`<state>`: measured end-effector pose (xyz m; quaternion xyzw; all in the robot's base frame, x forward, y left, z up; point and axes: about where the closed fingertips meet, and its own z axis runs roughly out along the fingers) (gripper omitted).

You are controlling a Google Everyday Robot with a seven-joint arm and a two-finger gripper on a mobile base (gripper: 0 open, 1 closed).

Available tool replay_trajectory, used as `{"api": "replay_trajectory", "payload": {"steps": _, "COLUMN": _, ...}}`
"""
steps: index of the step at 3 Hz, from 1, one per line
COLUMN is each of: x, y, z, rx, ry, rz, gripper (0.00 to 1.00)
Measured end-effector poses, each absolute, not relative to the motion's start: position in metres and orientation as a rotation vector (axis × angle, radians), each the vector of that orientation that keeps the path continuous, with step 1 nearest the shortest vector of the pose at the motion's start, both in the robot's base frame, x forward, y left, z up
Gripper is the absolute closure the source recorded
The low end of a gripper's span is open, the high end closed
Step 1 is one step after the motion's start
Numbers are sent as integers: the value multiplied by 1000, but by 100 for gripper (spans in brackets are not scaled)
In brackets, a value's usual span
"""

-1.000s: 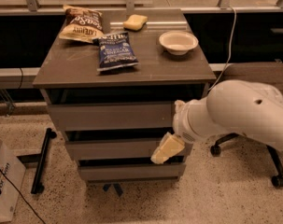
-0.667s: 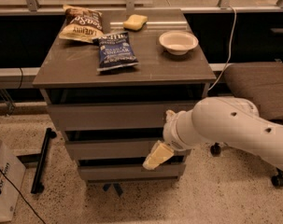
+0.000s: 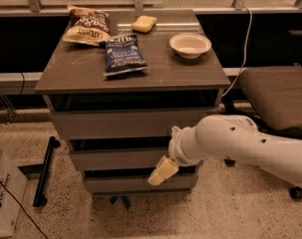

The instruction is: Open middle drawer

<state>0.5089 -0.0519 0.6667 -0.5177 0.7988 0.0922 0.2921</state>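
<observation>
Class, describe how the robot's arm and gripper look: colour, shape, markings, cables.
The arm is a thick, smooth, rounded white shell with a few small dark holes and a ringed wrist. No cables or lettering show on it. The gripper, by the lower edge of the middle drawer, is pale yellow and tapers to its tip.

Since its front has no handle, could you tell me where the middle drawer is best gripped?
On the middle drawer, probably the front's top edge, reached from the front through the dark gap above it; the flat panel offers nothing else. The gripper is at its lower right.
</observation>
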Motion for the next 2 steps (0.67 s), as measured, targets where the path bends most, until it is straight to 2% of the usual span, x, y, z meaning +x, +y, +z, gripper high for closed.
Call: {"api": "replay_trajectory", "payload": {"steps": 2, "x": 530, "y": -69, "z": 630, "rx": -1292, "ry": 2161, "rz": 323, "gripper": 0}}
